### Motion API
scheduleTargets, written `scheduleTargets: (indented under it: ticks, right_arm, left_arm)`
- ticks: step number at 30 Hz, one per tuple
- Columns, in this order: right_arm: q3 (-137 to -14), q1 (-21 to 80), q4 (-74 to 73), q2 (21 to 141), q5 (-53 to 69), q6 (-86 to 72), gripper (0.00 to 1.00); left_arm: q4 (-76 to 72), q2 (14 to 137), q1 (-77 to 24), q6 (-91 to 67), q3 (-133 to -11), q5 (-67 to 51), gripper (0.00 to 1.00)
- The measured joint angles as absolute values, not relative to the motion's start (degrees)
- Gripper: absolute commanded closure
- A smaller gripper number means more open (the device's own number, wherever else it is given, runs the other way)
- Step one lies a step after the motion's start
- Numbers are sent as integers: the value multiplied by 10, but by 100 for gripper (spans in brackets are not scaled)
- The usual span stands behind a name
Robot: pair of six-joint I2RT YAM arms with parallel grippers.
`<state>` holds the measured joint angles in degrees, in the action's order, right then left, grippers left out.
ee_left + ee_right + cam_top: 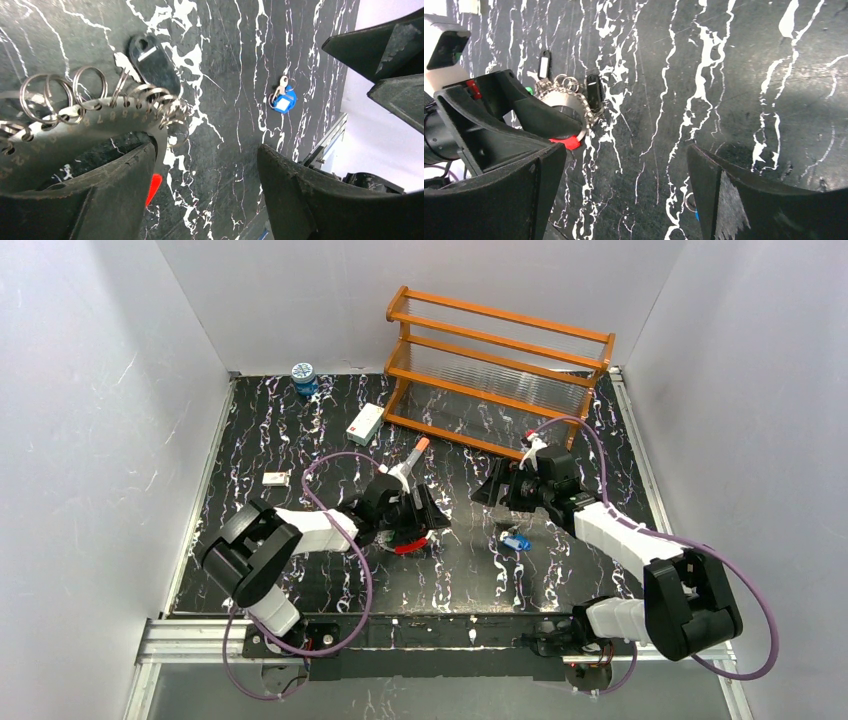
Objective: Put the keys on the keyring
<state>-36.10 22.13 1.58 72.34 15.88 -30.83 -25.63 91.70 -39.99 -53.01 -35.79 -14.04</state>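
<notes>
Blue key (pixel 516 540): loose on the tabletop, toward its near edge, between my arms.
Keyring (pixel 100 120): mid-tabletop, partly under one left finger.
Left gripper (pixel 205 165): jaws apart, empty.
Right gripper (pixel 624 160): wide open, empty; I judge it nearer the key, which lies just nearward.

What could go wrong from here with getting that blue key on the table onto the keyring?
1. The blue key lies flat on the table, apart from the keyring; the open right gripper may push it along instead of pinching it.
2. The keyring sits at one side of the open left gripper, not between its jaws, so closing might miss it or shove it away.
3. The two grippers are close together and could collide.
</notes>
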Motion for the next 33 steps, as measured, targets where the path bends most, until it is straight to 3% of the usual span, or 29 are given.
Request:
scheduleTargets:
  ticks: [4,11,17,21,27,33]
  right_arm:
    - [-351,221,37,724,197,-305,1]
    - [-355,235,65,796,257,-298,1]
    - [-438,294,39,886,258,-267,2]
    - [-505,337,30,940,247,-239,10]
    - [-560,392,14,1009,231,-216,18]
    - [-572,420,10,1031,218,-205,31]
  left_arm:
    - [-241,908,-414,-516,-361,-117,25]
    - [-54,781,-414,-449,-361,29,23]
    - [90,635,-413,-440,-355,168,23]
    - [147,557,-412,-471,-316,210,24]
    - [173,507,-410,-543,-214,205,38]
    - [90,533,-410,-571,-189,182,50]
